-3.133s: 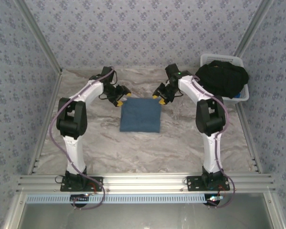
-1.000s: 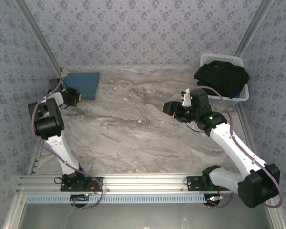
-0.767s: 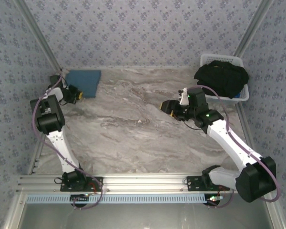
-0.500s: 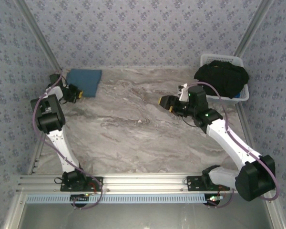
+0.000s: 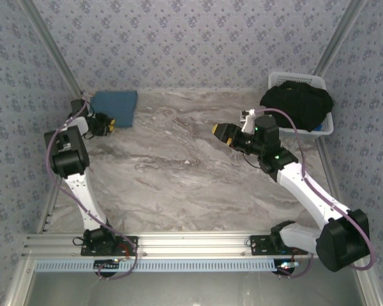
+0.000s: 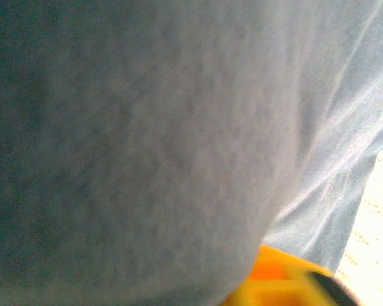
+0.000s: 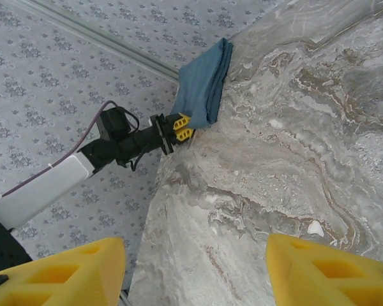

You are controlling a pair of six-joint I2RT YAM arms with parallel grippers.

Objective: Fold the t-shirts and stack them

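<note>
teal-blue t-shirt [image 5: 118, 106] lies folded into a neat flat rectangle.

Teal-blue t-shirt [image 5: 118, 105]: lies folded in a flat rectangle at the far left corner of the marble tabletop [image 5: 179, 185].
Left gripper [image 5: 108, 122]: sits at the shirt's near left edge, yellow fingertips against the cloth; whether they pinch it cannot be told.
Left arm [image 5: 67, 156]: stretched out along the tabletop's left edge.
Right gripper [image 5: 222, 134]: hangs over bare tabletop right of centre, pointing left, nothing in it.
Black t-shirts [image 5: 297, 102]: heaped unfolded in the white basket [image 5: 326, 129] at the far right corner, spilling over its rim.
Setting: floral-patterned walls [image 5: 191, 44] on three sides; a metal rail [image 5: 191, 242] along the near edge carries both arm bases.
</note>
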